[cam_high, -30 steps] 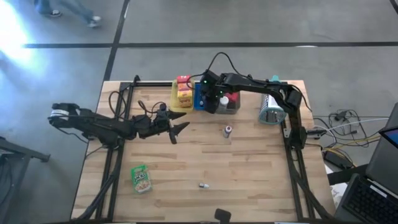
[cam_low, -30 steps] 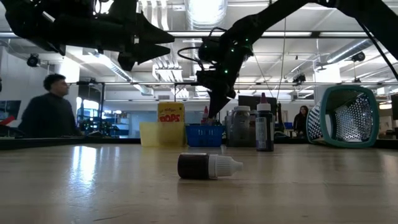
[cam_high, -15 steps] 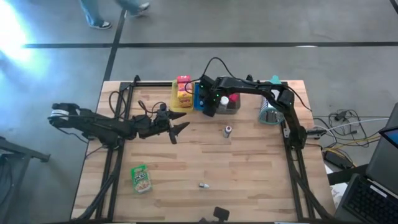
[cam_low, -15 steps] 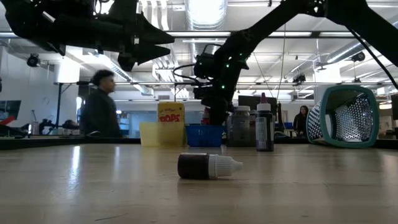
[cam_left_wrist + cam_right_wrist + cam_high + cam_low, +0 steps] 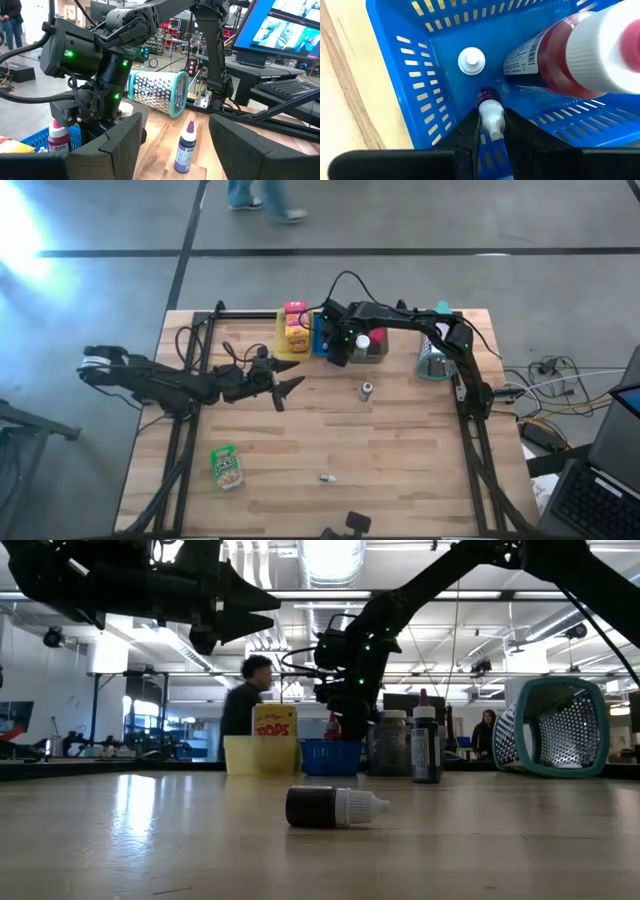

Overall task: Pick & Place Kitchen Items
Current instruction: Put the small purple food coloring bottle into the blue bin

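Nearest the front edge of the desk [image 5: 400, 500] a tiny vial [image 5: 326, 478] lies on its side, its long axis running along the boards, with a green pouch [image 5: 227, 466] flat off toward the left side. Neither is being worked.

Farther in, the left end effector [image 5: 290, 388] hangs above mid-desk with its fingers parted about halfway and nothing between them. A slim dark bottle [image 5: 367, 390] stands upright just to its right, closer to the other arm than to this one.

At the far edge the right end effector [image 5: 492, 131] is down inside the blue tray [image 5: 410, 70], its fingers nearly together on a small white-tipped vial [image 5: 489, 111]. The vial's long axis runs in line with the fingers, tip pointing back toward the wrist, so it sits directly over the tray floor. I'd judge letting go is all that remains there. Beside it in the tray lie a red bottle [image 5: 560, 65] and a white-capped bottle [image 5: 471, 59]. The yellow tray [image 5: 283, 340] alongside holds snack boxes [image 5: 296, 330].
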Controlling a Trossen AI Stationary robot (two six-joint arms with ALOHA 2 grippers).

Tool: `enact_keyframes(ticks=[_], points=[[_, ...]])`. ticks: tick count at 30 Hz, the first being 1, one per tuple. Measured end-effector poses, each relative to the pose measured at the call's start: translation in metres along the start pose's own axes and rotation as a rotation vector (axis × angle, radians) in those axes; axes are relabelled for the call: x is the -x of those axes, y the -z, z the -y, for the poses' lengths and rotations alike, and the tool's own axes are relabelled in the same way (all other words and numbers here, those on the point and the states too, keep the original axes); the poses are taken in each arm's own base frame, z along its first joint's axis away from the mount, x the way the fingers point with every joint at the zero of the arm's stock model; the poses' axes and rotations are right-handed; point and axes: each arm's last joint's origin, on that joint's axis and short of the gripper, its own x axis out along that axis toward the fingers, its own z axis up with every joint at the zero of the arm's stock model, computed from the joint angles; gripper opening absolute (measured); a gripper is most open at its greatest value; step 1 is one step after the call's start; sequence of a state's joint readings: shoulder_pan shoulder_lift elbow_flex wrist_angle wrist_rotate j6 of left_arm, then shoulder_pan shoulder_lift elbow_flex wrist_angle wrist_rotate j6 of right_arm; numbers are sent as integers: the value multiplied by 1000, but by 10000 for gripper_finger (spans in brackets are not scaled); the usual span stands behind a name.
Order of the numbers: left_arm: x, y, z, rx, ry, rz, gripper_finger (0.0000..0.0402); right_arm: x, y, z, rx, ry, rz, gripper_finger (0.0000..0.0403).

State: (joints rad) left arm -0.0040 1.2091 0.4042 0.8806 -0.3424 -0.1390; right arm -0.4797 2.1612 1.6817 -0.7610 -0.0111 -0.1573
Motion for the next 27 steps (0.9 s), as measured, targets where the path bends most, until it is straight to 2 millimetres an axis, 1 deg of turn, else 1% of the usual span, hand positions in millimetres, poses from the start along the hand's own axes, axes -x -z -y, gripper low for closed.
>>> enact_keyframes(ticks=[8,15,18,21,27], points=[[0,0,0,0,0,0,236,0,0,0,0,-1,0,66],[0,0,0,0,0,1,236,0,0,0,0,1,0,95],[0,0,0,-1,0,1,236,0,0,0,0,3,0,100],[0,0,0,-1,0,0,236,0,0,0,0,3,1,95],[0,0,0,-1,0,0,236,0,0,0,0,3,2,71]])
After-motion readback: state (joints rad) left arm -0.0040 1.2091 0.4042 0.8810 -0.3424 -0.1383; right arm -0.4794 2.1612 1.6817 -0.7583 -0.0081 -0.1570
